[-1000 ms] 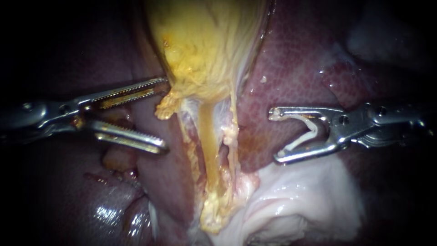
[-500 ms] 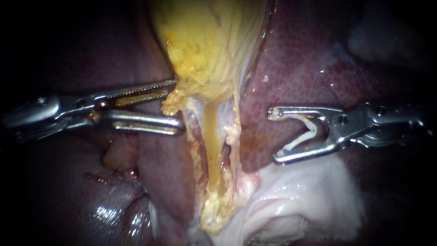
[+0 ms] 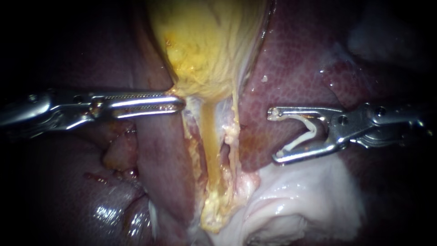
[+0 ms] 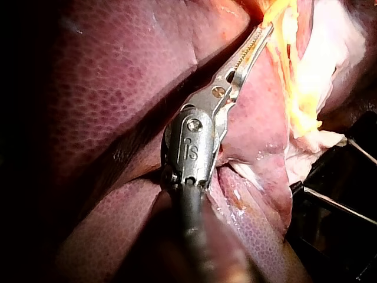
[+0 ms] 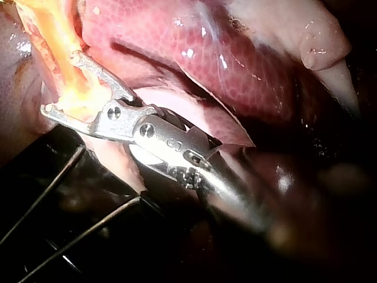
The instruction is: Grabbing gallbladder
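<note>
The liver (image 3: 296,68) takes up most of the scene, dark red and mottled, running from the far right round to a wet, shiny lobe at the near left. Against it hangs the gallbladder (image 3: 209,41), a yellow, fibrous body that is broad at the far side and narrows to a neck near the middle. A pale, whitish sheet of tissue (image 3: 309,196) lies at the near right.

The left instrument (image 3: 180,104) reaches in level from the left. Its toothed jaws are closed down to a thin line, with the yellow fringe at the left edge of the gallbladder's neck pinched at their tips. The left wrist view shows the same: jaws together, tips buried in yellow tissue.

The right instrument (image 3: 275,136) comes in from the right and hovers over the liver, just right of the neck and apart from it. Its jaws stand wide.

A yellowish tube (image 3: 208,136) runs from the neck toward the near side, flanked by ragged pale strands.

A white clip (image 3: 309,130) sits between the right instrument's jaws, one leg along each jaw, bent in a V.
</note>
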Controlling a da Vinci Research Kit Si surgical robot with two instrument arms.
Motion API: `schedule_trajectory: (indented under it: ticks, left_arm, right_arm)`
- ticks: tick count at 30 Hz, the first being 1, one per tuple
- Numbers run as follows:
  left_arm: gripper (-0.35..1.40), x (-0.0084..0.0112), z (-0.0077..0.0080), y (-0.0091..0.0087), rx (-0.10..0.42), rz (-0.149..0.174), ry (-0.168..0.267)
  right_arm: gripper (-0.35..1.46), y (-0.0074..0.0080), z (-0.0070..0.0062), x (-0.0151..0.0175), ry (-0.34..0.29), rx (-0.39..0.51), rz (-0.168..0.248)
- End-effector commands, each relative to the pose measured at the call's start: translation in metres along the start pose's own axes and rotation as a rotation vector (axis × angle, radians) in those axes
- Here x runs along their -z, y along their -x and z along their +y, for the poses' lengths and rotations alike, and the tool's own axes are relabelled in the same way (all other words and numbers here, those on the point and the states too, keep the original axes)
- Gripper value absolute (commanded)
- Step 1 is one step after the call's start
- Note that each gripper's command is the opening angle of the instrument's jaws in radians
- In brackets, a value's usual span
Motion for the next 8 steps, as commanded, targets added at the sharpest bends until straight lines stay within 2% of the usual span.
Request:
schedule_trajectory:
  ticks: [1,8]
  left_arm:
    - [-0.35,0.0,-0.0001,0.0,-0.001,0.001,0.003]
    - [-0.35,0.0,-0.0004,0.0003,0.0,0.001,0.005]
  right_arm:
    - [0.6,0.0,0.0,0.0,0.0,0.0,0.0]
    - [0.6,0.0,0.0,0.0,0.0,0.0,0.0]
